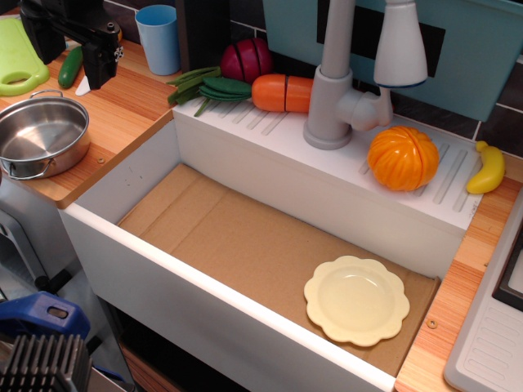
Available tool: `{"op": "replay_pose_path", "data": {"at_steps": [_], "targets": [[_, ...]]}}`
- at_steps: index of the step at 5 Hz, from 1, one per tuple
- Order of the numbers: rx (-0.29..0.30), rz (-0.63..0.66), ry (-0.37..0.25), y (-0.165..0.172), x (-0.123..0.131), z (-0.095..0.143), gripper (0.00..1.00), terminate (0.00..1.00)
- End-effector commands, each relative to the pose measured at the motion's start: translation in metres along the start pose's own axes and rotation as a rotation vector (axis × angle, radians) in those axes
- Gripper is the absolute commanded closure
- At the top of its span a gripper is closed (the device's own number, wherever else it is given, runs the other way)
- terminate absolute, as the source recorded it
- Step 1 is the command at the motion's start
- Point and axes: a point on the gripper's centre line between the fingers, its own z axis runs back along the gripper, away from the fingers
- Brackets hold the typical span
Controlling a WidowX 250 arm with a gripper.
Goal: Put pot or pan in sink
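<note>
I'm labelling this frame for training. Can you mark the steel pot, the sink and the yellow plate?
small round shiny stainless-steel pot (41,135): the one camera view, on its inner floor.
large white rectangular sink (221,306): same view, on its front rim.
pale yellow scalloped plate (356,299): same view, on its centre well.

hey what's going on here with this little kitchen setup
A robot gripper hangs over the wooden counter at the back left, holding nothing that I can see. The steel pot sits on the counter just left of the sink, not yet moved in. Inside the sink there is only a yellow plate on the cardboard floor. Toy vegetables line the ledge by the faucet.
</note>
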Motion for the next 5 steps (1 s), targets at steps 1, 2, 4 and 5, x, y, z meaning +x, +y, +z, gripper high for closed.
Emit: {"op": "replay_pose_path", "data": {"at_steps": [1, 2, 4, 5], "targets": [[0.0, 0.0, 0.0, 0.0, 0.0, 0.0, 0.0, 0.0], [-0.007, 0.009, -0.005, 0.0, 0.003, -0.006, 0.0, 0.0], [-0.025, 0.036, -0.036, 0.0, 0.0, -0.02, 0.0, 0.0], [-0.044, 0.06, -0.026, 0.001, -0.002, -0.029, 0.0, 0.0]]}}
